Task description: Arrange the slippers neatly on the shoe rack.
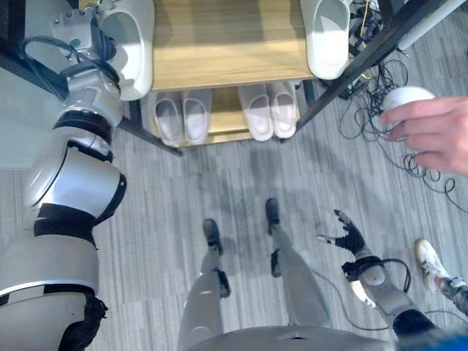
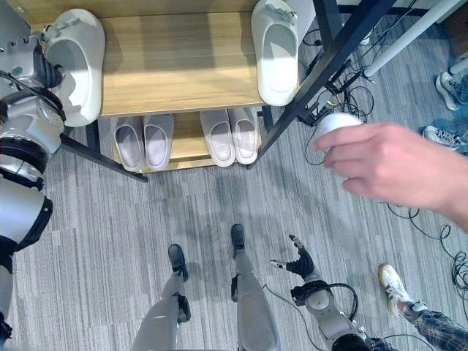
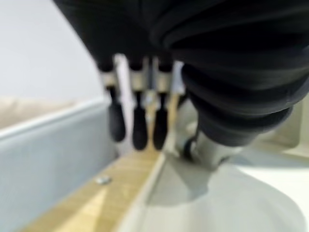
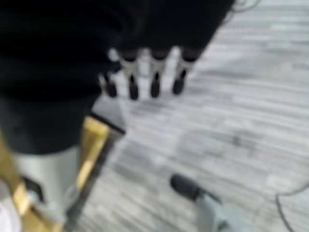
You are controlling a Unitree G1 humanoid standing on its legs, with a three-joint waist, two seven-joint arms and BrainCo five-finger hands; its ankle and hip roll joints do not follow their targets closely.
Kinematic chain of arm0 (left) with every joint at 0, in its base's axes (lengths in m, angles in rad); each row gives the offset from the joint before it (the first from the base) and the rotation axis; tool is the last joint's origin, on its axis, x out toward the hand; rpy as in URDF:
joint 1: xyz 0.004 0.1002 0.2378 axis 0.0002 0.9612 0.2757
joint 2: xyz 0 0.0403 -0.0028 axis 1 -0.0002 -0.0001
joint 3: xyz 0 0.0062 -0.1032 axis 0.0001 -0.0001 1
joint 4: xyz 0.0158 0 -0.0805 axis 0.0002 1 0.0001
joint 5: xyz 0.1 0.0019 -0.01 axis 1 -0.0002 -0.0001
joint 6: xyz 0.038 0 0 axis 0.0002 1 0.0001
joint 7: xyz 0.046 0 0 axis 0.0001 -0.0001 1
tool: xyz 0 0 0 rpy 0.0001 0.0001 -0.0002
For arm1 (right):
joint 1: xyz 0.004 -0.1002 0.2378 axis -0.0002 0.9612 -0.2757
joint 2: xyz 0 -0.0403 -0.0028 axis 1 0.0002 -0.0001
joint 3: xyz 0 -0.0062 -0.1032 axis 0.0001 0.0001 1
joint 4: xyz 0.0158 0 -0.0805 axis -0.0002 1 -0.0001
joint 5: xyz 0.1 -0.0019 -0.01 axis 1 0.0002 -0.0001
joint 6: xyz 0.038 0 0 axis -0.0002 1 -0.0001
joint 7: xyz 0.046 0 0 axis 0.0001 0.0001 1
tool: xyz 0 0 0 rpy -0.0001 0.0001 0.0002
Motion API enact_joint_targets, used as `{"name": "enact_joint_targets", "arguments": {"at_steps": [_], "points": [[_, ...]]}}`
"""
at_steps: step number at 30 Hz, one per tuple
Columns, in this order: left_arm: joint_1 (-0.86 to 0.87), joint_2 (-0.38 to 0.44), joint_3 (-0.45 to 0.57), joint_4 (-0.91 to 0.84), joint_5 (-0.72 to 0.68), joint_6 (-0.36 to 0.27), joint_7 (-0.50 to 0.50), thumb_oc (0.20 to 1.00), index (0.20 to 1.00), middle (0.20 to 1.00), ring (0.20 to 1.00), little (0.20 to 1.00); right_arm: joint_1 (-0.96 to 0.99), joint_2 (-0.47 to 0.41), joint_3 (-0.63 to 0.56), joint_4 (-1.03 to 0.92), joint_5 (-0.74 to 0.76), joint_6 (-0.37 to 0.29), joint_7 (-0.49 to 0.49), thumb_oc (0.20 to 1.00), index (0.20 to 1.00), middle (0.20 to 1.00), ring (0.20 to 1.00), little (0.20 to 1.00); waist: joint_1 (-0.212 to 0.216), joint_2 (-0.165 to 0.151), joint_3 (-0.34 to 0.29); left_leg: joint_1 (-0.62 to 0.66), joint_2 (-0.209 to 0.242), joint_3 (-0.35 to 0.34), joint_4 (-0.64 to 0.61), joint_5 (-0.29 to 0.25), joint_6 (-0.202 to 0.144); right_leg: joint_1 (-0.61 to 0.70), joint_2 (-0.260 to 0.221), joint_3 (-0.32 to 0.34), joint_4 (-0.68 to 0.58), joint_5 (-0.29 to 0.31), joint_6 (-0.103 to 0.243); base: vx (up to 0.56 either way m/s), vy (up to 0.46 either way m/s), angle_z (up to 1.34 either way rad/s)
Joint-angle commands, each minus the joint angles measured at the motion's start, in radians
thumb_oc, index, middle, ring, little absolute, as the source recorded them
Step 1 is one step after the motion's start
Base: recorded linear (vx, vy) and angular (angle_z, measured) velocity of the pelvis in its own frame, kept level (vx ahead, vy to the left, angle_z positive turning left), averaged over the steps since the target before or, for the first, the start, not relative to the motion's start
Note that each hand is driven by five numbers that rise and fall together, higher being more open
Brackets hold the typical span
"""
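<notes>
- Left hand is up at the far left corner of the shoe rack, on the top shelf. In the left wrist view its fingers hang straight, side by side, over the wooden board; the thumb side rests against the left slipper. Nothing is clamped.
- Left slipper: white clog, lies at the left edge of the top shelf, partly overhanging the rim, touching the left hand.
- Right slipper: white clog at the right edge of the same shelf, well apart from the first one, toe toward the far side.
- Lower shelf: two pairs of pale grey slippers, side by side, toes pointing away.
- Right hand hangs low on the near right, over the grey floor; fingers straight and slightly spread, holding nothing.
- A person's hand comes in from the right, gripping a white rounded object beside the rack's right leg.
- Loose cables lie on the floor right of the rack.
</notes>
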Motion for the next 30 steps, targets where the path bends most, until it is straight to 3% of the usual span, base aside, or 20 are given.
{"name": "enact_joint_targets", "arguments": {"at_steps": [1,5,9,25,30], "points": [[-0.072,-0.005,0.059,0.041,-0.089,-0.024,-0.037,0.2,0.2,0.2,0.2,0.2,-0.046,-0.047,-0.036,0.0,-0.008,-0.012,-0.016,1.0,1.0,1.0,1.0,1.0,-0.009,0.0,0.086,-0.045,0.029,-0.043,0.074,-0.096,-0.043,0.058,-0.058,-0.01,0.051,-0.08,0.117,-0.01,-0.052,0.01],[-0.099,-0.023,0.087,0.01,-0.177,-0.056,-0.023,0.2,0.2,0.2,0.2,0.2,-0.054,-0.043,-0.03,0.015,-0.001,-0.012,-0.015,1.0,1.0,1.0,1.0,1.0,-0.008,0.008,0.092,-0.039,0.03,-0.041,0.071,-0.093,-0.043,0.059,-0.057,-0.007,0.053,-0.085,0.114,0.0,-0.028,0.01],[-0.15,-0.126,0.111,-0.05,-0.268,-0.087,0.012,0.2,0.2,0.2,0.2,0.2,-0.084,-0.029,-0.009,0.055,0.009,-0.004,-0.013,1.0,1.0,1.0,1.0,1.0,0.0,0.022,0.101,-0.022,0.03,-0.038,0.062,-0.089,-0.042,0.066,-0.055,-0.006,0.058,-0.094,0.109,0.01,-0.055,0.02],[-0.199,-0.225,0.119,-0.07,-0.317,-0.072,0.034,0.2,0.2,0.2,0.2,0.2,-0.134,-0.034,0.029,0.1,0.028,0.007,-0.003,1.0,1.0,1.0,1.0,1.0,-0.004,0.059,0.113,0.015,0.043,-0.016,0.058,-0.086,-0.045,0.068,-0.04,0.019,0.073,-0.119,0.091,0.01,-0.038,-0.06],[-0.221,-0.25,0.127,0.005,-0.333,-0.073,0.025,0.2,0.2,0.2,0.2,0.2,-0.18,-0.05,0.047,0.153,0.029,0.013,-0.006,1.0,1.0,1.0,1.0,1.0,-0.007,0.068,0.117,0.02,0.048,-0.011,0.044,-0.078,-0.048,0.055,-0.035,0.027,0.074,-0.118,0.086,0.02,-0.031,-0.01]]}}
